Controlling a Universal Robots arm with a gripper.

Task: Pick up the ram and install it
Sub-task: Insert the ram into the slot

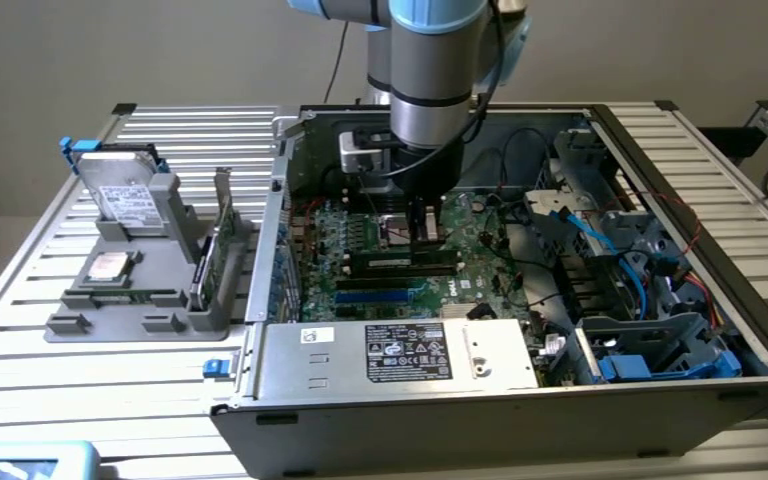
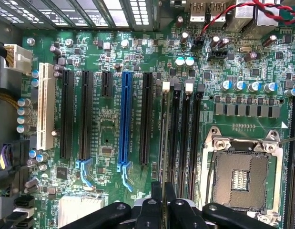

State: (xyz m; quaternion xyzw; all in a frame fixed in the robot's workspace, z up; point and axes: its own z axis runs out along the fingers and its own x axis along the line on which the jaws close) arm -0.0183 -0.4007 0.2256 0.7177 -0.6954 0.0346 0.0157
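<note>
Gripper (image 1: 420,232) hangs inside the open grey metal computer case (image 1: 491,425), low over the green motherboard (image 2: 109,129). In the wrist view I see its black fingers (image 2: 152,212) drawn nearly together, pinching the ram (image 2: 164,157), a thin green stick seen edge-on. The ram runs lengthwise along the black memory slots (image 2: 185,138), just beside the open silver processor socket (image 2: 242,169); I cannot tell whether it touches a slot. A long blue expansion slot (image 2: 124,119) lies further off on the other side.

On the slatted aluminium worktop (image 1: 37,370), at the exterior view's left, a grey plastic fixture (image 1: 157,325) carries a silver hard drive (image 1: 124,195) and an upright green expansion card (image 1: 220,240).
</note>
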